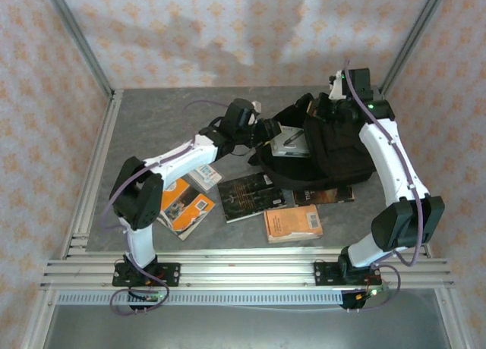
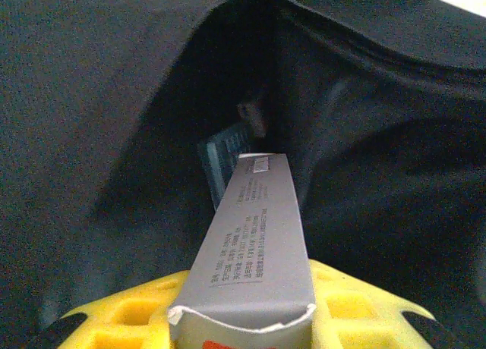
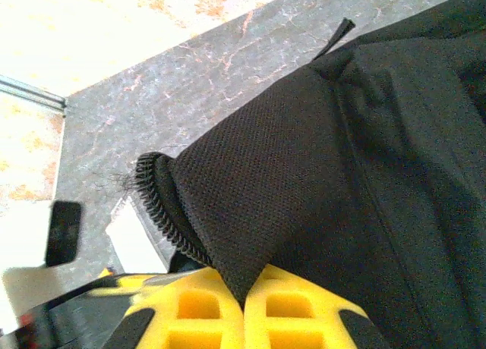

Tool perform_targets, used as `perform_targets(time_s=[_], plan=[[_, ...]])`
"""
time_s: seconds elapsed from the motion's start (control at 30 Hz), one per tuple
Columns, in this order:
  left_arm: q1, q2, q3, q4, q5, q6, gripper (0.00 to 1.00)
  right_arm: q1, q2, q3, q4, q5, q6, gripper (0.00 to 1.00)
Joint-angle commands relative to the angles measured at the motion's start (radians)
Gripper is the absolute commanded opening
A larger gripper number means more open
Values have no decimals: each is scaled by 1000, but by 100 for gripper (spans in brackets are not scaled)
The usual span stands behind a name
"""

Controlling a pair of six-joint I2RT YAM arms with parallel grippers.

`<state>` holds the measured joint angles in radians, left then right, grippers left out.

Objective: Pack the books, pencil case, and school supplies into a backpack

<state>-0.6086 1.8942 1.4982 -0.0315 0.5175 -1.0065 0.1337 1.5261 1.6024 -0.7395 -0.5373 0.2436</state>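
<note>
Left gripper [image 2: 243, 322] around grey box [image 2: 254, 235]; right gripper [image 3: 243, 307] pinched tight on backpack [image 3: 364, 174]

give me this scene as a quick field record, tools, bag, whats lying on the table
left tool: clamped on the grey box, box's far end pushed into the backpack opening
right tool: shut on a fold of backpack fabric
inside backpack: dark flat item beyond the box, too dim to name
on table: orange-and-white book, black book, dark brown book at the backpack's near edge, small orange book, printed packet
</note>
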Motion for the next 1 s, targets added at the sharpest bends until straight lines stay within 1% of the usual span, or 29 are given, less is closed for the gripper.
perform_targets(time_s=[0.0,0.2,0.33,0.47,0.53,0.6,0.7,0.8,0.9,0.97], plan=[[-2,73,98,89,10,-47,22,-3,-13,65,45,-50,30,0],[-2,201,234,138,7,-109,23,-4,-6,60,58,-93,55,0],[-2,278,297,223,26,-183,23,-4,-1,53,62,-120,62,0],[-2,352,375,216,18,-197,24,-4,1,41,82,-143,77,0],[-3,390,400,235,8,-228,25,-4,5,37,89,-154,83,0],[-9,442,449,246,0,-246,30,-4,11,35,100,-163,92,0],[-34,521,546,203,-39,-209,40,-4,26,28,121,-181,103,0],[-64,607,660,185,-66,-194,45,-3,43,2,165,-210,124,0],[-99,746,897,98,-45,-181,53,-3,61,-18,193,-238,134,0],[-111,832,1053,49,-17,-204,65,-3,72,-20,189,-234,123,0]])
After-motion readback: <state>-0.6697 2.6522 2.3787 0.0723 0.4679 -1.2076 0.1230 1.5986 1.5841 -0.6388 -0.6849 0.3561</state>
